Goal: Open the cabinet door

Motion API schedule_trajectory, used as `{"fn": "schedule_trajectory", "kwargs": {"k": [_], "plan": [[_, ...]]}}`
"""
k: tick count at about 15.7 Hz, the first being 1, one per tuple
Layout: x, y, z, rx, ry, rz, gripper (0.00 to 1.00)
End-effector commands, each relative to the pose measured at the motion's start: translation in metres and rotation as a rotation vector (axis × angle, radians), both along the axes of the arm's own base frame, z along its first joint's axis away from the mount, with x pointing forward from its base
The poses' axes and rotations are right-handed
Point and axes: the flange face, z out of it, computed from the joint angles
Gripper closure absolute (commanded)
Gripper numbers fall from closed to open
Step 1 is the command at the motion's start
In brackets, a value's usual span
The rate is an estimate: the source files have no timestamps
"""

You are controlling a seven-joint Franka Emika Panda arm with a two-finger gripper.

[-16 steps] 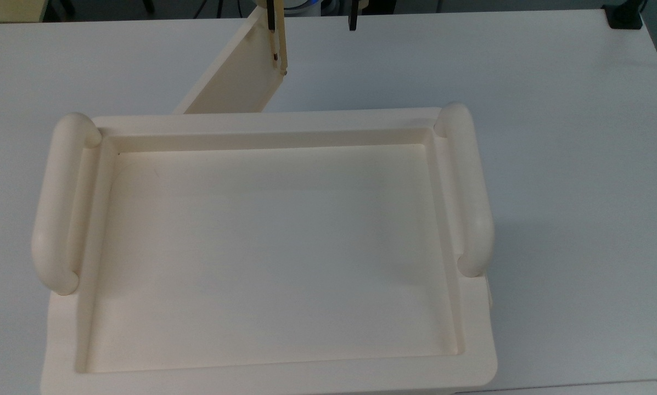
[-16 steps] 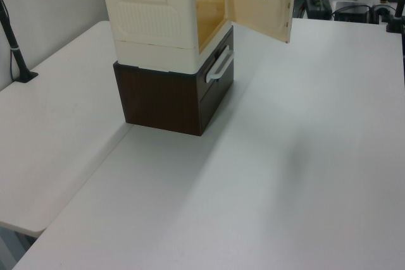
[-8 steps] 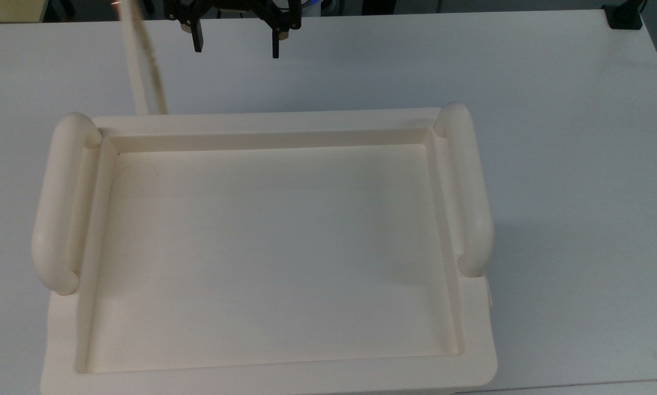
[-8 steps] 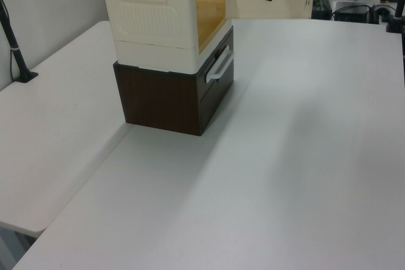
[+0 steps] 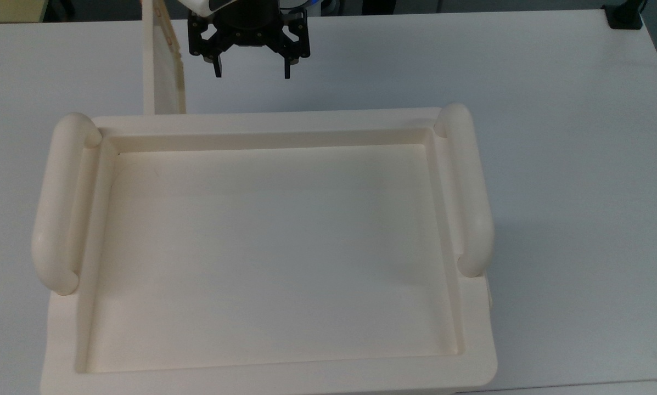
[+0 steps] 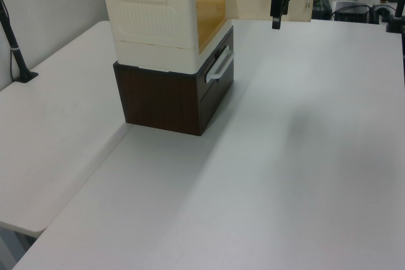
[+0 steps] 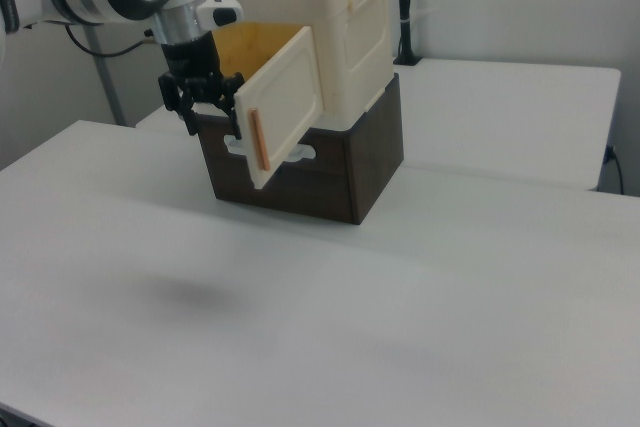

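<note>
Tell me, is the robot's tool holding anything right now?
No. The tool is open and holds nothing. It hangs beside the cabinet door, which stands swung open, apart from it.

Cream cabinet door stands swung wide open.

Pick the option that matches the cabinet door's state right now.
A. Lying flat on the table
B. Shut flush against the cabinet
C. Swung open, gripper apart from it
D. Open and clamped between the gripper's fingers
C: the cabinet door stands swung out from the cream cabinet, and the open gripper hangs beside it, holding nothing.
</note>
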Motion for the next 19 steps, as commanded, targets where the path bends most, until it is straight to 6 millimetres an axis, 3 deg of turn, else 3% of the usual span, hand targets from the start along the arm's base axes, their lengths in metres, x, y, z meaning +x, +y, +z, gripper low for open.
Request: {"fn": "schedule_trajectory", "kwargs": {"k": [1, 10, 19], "plan": [[-0.016, -0.007, -0.001, -0.002, 0.061, 0.065, 0.0], [-0.017, -0.009, -0.011, 0.002, 0.068, -0.04, 0.0], [-0.025, -0.008, -0.002, -0.003, 0.049, -0.107, 0.0]]}}
